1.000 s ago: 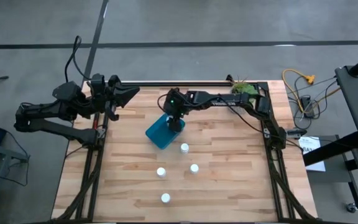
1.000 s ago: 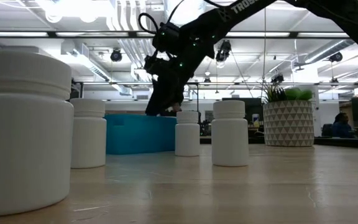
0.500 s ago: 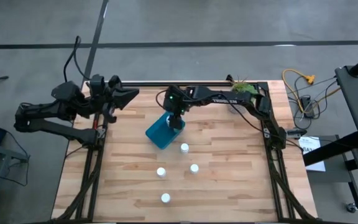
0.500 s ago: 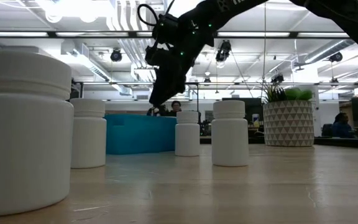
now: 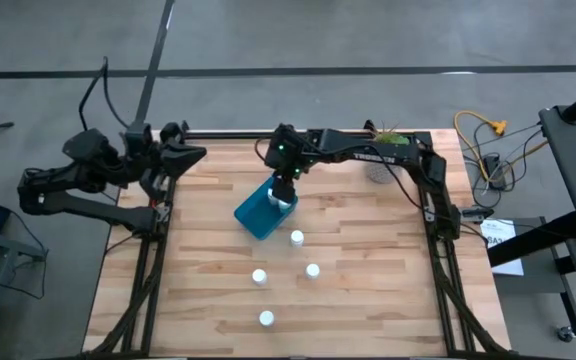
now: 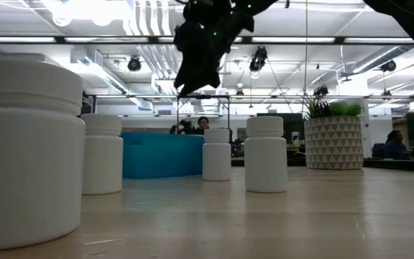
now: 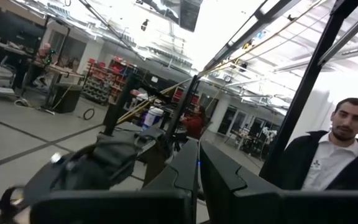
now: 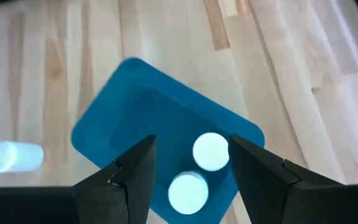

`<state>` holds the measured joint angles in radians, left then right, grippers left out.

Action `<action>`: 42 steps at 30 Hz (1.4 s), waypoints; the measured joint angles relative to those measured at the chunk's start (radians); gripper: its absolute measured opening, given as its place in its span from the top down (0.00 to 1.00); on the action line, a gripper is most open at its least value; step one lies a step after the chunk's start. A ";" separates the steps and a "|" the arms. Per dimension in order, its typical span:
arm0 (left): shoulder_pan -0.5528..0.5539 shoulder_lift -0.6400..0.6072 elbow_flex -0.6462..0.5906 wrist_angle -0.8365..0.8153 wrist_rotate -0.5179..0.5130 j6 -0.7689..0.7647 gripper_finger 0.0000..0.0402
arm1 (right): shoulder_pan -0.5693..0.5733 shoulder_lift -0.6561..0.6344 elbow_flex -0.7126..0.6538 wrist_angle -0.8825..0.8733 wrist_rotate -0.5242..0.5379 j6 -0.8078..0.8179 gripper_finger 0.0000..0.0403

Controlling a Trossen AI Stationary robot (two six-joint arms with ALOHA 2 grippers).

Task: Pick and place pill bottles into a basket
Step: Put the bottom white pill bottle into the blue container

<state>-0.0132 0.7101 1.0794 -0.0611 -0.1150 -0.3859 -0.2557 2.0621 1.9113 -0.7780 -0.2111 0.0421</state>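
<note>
Pill bottles: from above, four (image 5: 296,237) stand loose on the table (image 5: 368,300) beside the teal basket (image 5: 258,212), under the right gripper (image 5: 284,192). Level view: nearest bottle (image 6: 31,151) looks stable. Right wrist: fingers (image 8: 135,174) spread, empty, two bottles (image 8: 211,151) inside. Left gripper (image 7: 197,171), parked off-table, looks nearly closed.

- From my remote seat, the desk (image 5: 368,290) was pale butcher-block wood in a black frame, standing on a grey concrete floor (image 5: 288,40) crossed by a dark line.
- A yellow cable (image 5: 483,128) lay coiled on the floor beside it.
- The ceiling (image 6: 106,43) was open, with ducts and bright lamps.
- A white patterned plant pot (image 6: 334,144) stood at the desk's far edge.
- A person in a dark jacket (image 7: 328,155) stood nearby.
</note>
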 joint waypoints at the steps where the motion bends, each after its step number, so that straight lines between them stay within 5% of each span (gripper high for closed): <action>1: 0.000 -0.002 0.000 -0.008 0.001 0.000 1.00 | 0.002 -0.010 0.000 0.000 0.000 0.007 0.53; 15: -0.001 -0.015 0.000 -0.010 0.166 -0.013 1.00 | 0.053 -0.122 -0.002 0.162 0.108 0.113 0.53; 29: -0.005 -0.015 0.000 0.000 0.312 -0.107 1.00 | 0.119 -0.135 -0.002 0.147 0.103 0.124 0.53; 42: -0.138 0.101 0.001 0.097 0.377 -0.095 1.00 | 0.145 -0.234 -0.009 0.109 0.131 0.073 0.53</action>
<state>-0.1514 0.8106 1.0805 0.0358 0.2619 -0.4813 -0.1104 1.8282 1.9019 -0.6685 -0.0805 0.1148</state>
